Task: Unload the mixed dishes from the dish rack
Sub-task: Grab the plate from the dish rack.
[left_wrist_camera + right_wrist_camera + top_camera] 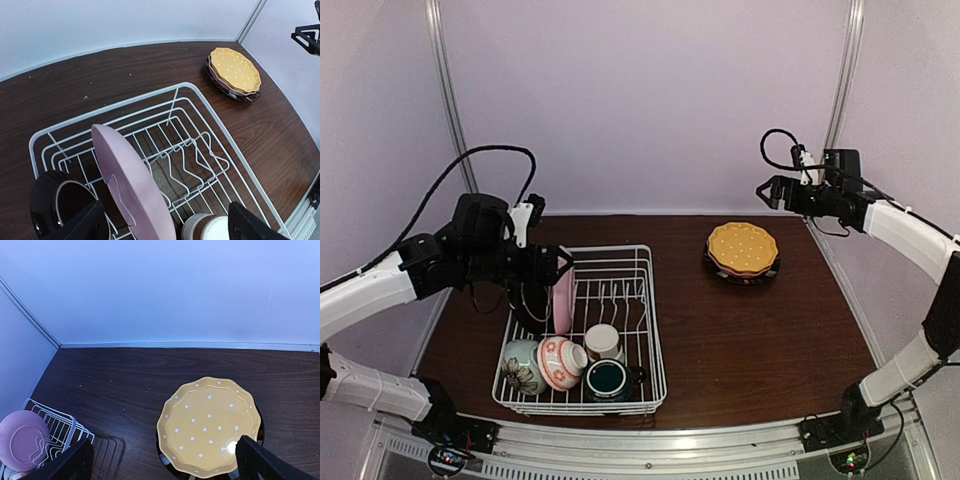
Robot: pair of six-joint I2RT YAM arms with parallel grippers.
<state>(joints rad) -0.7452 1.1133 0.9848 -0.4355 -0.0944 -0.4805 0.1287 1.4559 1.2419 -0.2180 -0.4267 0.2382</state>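
The white wire dish rack (610, 248) sits at the left of the table. A pink plate (563, 300) stands upright in its tines, with a dark bowl (532, 308) just left of it. Along the rack's front lie a floral pale-green bowl (520, 367), a pink-white bowl (560, 362), a small white cup (603, 342) and a teal mug (607, 380). My left gripper (165, 227) hangs open above the pink plate (132, 185), one finger on each side, not touching it. My right gripper (165, 465) is open and empty, high above the yellow dotted plate (209, 425).
The yellow plate (742, 248) tops a short stack with a dark dish under it, at the back right of the brown table (760, 340). Pale walls close the back and both sides. Metal posts stand in the back corners.
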